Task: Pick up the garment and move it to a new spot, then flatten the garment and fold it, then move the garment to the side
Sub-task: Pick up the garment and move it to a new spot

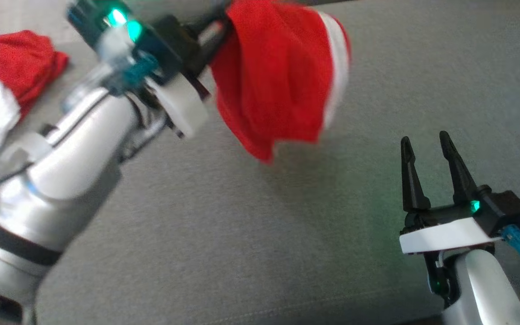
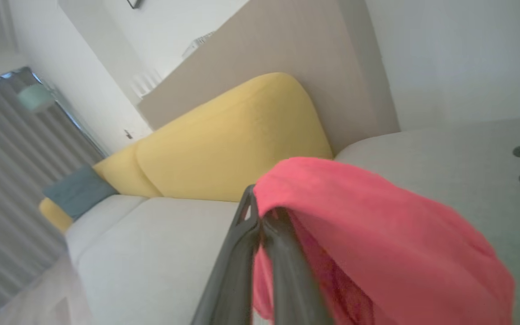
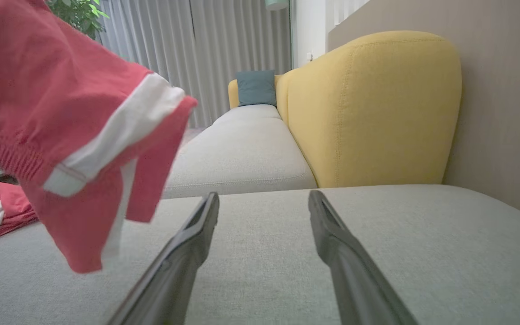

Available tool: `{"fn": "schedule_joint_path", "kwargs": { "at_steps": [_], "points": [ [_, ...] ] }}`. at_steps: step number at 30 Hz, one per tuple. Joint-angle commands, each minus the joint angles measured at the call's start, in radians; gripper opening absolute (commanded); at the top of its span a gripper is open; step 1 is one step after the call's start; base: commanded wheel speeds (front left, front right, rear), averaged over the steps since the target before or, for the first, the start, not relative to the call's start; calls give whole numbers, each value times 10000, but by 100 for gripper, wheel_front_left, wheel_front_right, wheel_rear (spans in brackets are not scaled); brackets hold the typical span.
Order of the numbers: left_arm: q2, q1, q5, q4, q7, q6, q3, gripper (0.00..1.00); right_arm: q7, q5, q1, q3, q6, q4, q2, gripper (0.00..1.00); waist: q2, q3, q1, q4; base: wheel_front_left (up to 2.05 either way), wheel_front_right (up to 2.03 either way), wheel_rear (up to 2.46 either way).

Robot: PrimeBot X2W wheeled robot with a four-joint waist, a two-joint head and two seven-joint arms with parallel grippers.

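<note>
At the far middle, the left gripper (image 1: 217,29) pinches a red garment (image 1: 273,76) with white trim, which hangs blurred above the grey cushion (image 1: 242,234). The right gripper (image 1: 424,137) sits near right, fingers apart. Another red-and-white cloth (image 1: 16,67) lies crumpled far left.

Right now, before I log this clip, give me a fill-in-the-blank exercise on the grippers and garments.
1. The left gripper is shut on the red white-striped fabric garment, which hangs ____ the grey fabric cushion.
2. The right gripper is ____ and holds nothing.
3. A second crumpled red-and-white garment lies on the robot's ____ side.
Missing words: above; open; left.
</note>
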Motion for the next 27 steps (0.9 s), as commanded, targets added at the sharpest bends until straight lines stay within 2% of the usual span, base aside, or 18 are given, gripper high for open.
{"fn": "schedule_joint_path", "kwargs": {
  "at_steps": [1, 5, 6, 12, 13, 14, 15, 16, 22, 27],
  "points": [
    [63, -138, -222, 102, 51, 21, 343, 0, -65, 96, -310, 195, 75, -375, -35, 100, 0, 379, 0, -512, 0, 0, 0],
    [-233, 186, -414, 1157, -136, 53, 211, 0, -65, 258, -490, 268, 75, -403, -35, 100, 0, 759, 0, -1037, 0, 0, 0],
    [-233, 186, -414, 1157, -136, 53, 211, 0, -65, 258, -490, 268, 75, -403, -35, 100, 0, 759, 0, -1037, 0, 0, 0],
    [-122, 127, -547, 3160, -645, 96, 341, 0, -65, 495, -704, 323, 75, -458, -35, 100, 0, 1261, 0, -1559, 0, 0, 0],
    [-107, 111, -601, 3487, -676, 79, 339, 10, -65, 525, -716, 319, 75, -464, -35, 100, 0, 1321, 0, -1596, 0, 0, 0],
    [-89, 100, -639, 3791, -704, 59, 307, 44, -65, 555, -729, 313, 75, -468, -35, 100, 0, 1371, 0, -1620, 0, 0, 0],
    [-80, 86, -680, 4079, -726, 43, 280, 91, -65, 577, -743, 307, 75, -474, -35, 100, 0, 1409, 0, -1630, 0, 0, 0],
    [-88, 79, -731, 4343, -733, 29, 256, 100, -65, 596, -754, 293, 75, -478, -35, 100, 0, 1436, 0, -1626, 0, 0, 0],
    [-336, -63, -1385, 5569, -466, -39, 211, 100, -65, 596, -755, 239, 75, -414, -35, 100, 0, 1288, 0, -1229, 0, 0, 0],
    [-217, -259, -1809, 5841, -469, -56, 266, 100, -65, 473, -736, 283, 75, -359, -35, 100, 0, 968, 0, -812, 0, 0, 0]
  ]
}}
